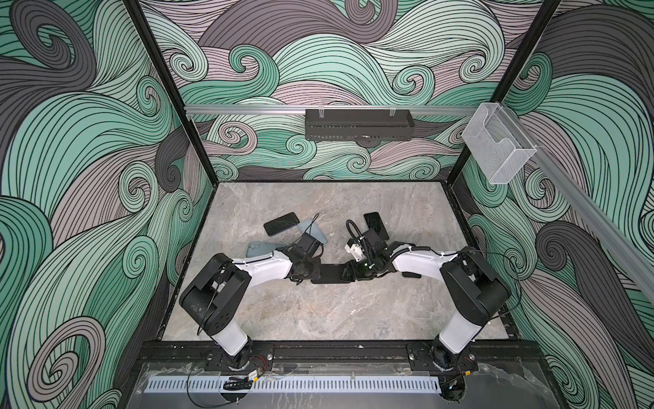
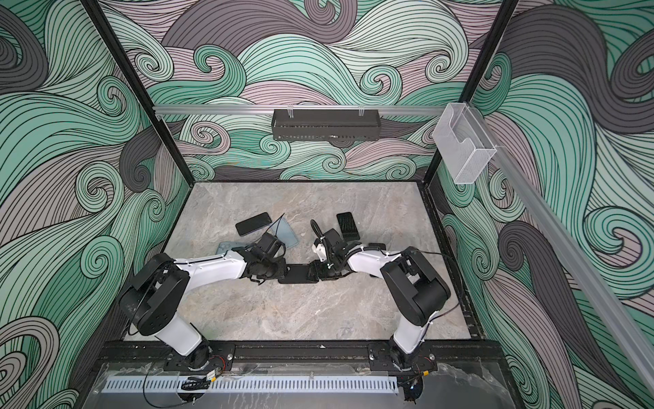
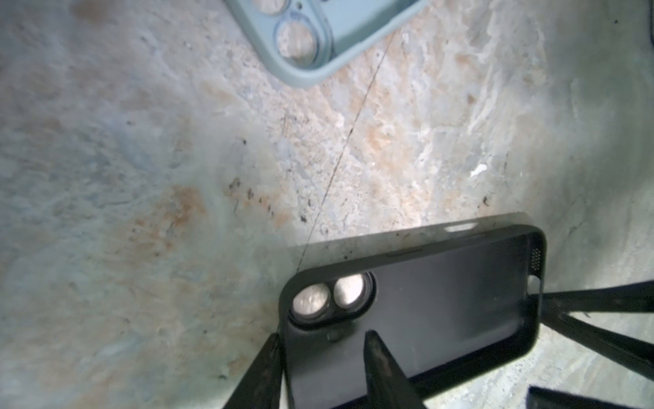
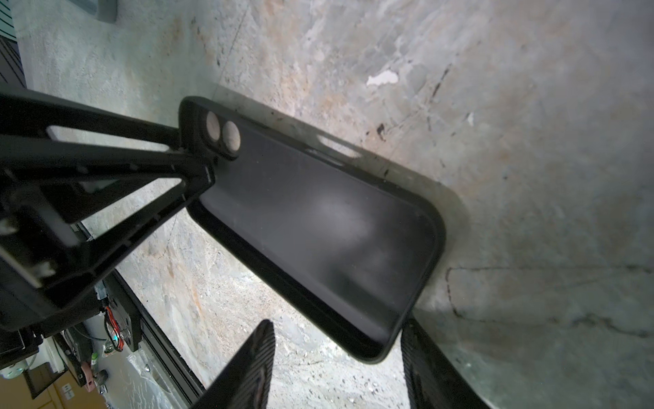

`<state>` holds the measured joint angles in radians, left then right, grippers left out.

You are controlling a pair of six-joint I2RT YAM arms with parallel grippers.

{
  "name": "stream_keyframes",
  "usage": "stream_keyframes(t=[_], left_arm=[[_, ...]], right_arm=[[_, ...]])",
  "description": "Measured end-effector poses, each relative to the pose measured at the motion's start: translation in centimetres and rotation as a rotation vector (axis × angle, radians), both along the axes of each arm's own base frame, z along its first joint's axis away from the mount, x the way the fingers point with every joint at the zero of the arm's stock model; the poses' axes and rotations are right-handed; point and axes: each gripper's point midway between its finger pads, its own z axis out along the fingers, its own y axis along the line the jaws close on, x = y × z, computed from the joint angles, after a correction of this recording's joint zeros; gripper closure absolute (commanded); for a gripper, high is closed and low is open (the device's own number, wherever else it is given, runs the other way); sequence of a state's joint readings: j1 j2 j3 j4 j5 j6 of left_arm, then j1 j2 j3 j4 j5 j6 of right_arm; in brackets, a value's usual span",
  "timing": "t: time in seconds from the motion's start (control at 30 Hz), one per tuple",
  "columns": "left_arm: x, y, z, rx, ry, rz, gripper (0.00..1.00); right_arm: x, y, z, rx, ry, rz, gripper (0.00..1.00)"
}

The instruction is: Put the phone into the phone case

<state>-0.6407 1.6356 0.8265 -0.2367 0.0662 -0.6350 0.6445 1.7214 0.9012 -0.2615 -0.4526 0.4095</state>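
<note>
Item: black phone case (image 4: 318,219), one, empty, open side up, lying mid-table (image 1: 318,318) between the two arms. Its far edge throws a broad shadow, so it probably sits tipped or slightly raised. Handling, as judged: light, thin-walled, matte and flexible. The long walls would bow under a squeeze, so the short end walls and corners are the sound places to hold, clear of the twin lens cut-out. Left gripper (image 3: 322,334): straddling the end wall beside the lens cut-out, one finger outside the rim and one inside the shell. Right gripper (image 4: 334,324): spread, straddling the opposite corner, one finger against the case and the other clear of it. Phones: one dark phone (image 1: 281,223), screen up, farther back on the left; judged stiff, glassy, slippery and heavier than the case, best taken by its long edges. Other stock: one pale blue case (image 1: 311,228) right beside that phone; one blue piece with lens rings (image 1: 258,248), phone or case not determinable; one textured black slab (image 1: 375,223) farther back on the right, likewise undetermined.
</note>
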Motion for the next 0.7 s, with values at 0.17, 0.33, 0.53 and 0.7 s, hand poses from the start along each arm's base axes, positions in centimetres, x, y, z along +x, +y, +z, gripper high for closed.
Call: stream_keyframes(t=[0.17, 0.33, 0.53, 0.7], left_arm=[[0.8, -0.4, 0.0, -0.009, -0.003, -0.010, 0.59], [0.8, -0.6, 0.1, -0.020, -0.001, -0.017, 0.57], [0.6, -0.6, 0.3, -0.029, -0.001, -0.017, 0.42], [-0.9, 1.1, 0.9, -0.018, 0.002, -0.002, 0.25]], right_arm=[[-0.2, -0.2, 0.0, -0.003, 0.003, -0.012, 0.41], [-0.2, -0.7, -0.1, -0.026, -0.006, -0.021, 0.41], [-0.2, -2.1, -0.1, -0.107, -0.036, -0.019, 0.36], [0.7, -3.4, 0.8, -0.197, -0.100, 0.014, 0.28]])
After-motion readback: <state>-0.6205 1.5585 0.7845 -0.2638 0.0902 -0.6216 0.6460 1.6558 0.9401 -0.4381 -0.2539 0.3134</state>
